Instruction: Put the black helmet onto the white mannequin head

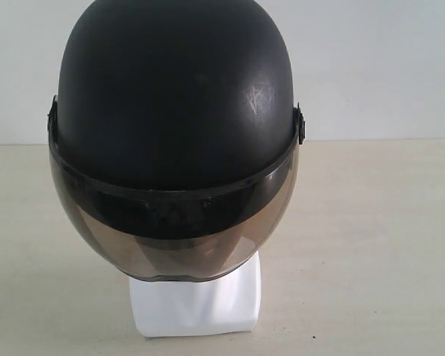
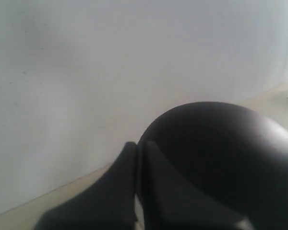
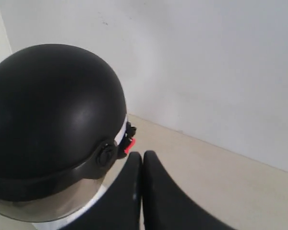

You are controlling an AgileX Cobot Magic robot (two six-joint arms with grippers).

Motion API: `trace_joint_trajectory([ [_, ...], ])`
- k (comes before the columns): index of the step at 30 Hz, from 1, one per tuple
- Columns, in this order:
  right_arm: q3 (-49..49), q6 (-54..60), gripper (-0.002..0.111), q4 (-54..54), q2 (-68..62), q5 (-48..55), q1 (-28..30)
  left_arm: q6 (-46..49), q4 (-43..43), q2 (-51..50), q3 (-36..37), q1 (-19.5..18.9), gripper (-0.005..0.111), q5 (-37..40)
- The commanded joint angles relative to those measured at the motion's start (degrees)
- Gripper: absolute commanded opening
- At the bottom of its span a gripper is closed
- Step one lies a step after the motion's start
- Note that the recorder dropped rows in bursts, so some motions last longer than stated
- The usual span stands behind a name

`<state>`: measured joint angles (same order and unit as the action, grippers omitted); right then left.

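Across the lower half of the exterior frame runs a pale beige worktop point(image 1: 371, 245), matte and faintly speckled. It meets a plain white wall point(image 1: 378, 67) that fills the upper part of the frame behind everything. The light is soft and even.

At the centre of the frame stands the white mannequin head point(image 1: 196, 304). Only its squared neck base shows, resting on the worktop at the lower centre. The black helmet point(image 1: 178, 96) sits on top of it, covers the head down to the chin and is clearly wider than the neck.

The shell is matte black and rounded, with pale scuff marks point(image 1: 256, 96) on its upper right side. Below the shell's rim curves a smoky-brown tinted visor point(image 1: 170, 245), darker along its upper band and more see-through towards its lower edge. A black side pivot point(image 1: 300, 124) shows at the right edge of the helmet. In the right wrist view a small red piece point(image 3: 129, 145) shows just behind this pivot.

The left claw point(image 2: 137, 146) has its dark fingers pressed together with nothing between them. It is out of the exterior frame, away from the helmet's dome. The right claw point(image 3: 142, 155) is likewise pressed together and empty, its tips away from the side pivot.
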<state>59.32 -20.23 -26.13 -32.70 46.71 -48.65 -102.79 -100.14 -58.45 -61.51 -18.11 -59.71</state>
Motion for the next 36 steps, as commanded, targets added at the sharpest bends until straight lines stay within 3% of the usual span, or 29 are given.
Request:
trace_joint_trajectory([
  [1,-13.3,-1.1,0.000,-0.8,5.1,-14.1,0.1,2.2,0.2,11.7,14.4,-0.2,0.004,12.4],
  [6,-23.4,-1.8,0.000,-0.2,6.3,-22.5,0.1,2.2,0.2,23.2,26.5,-0.2,0.004,20.7],
  [11,-26.1,-10.4,0.000,0.2,6.2,-22.5,0.1,2.2,0.2,28.9,32.7,-0.2,0.004,22.3],
  [31,-26.1,-10.0,0.000,-3.1,6.8,-23.3,0.3,2.1,0.2,32.4,34.5,-0.2,0.004,21.9],
  [33,-26.3,-9.4,0.000,-5.4,8.7,-23.2,4.1,2.1,0.2,32.4,34.5,-0.2,0.004,21.9],
  [35,-28.9,-9.4,0.000,-5.1,11.4,-27.1,12.4,2.1,0.2,32.4,34.5,-0.2,0.004,21.9],
  [36,-32.2,-9.4,0.000,-3.6,13.1,-32.0,19.3,2.1,0.2,32.4,34.5,-0.2,0.004,21.9],
])
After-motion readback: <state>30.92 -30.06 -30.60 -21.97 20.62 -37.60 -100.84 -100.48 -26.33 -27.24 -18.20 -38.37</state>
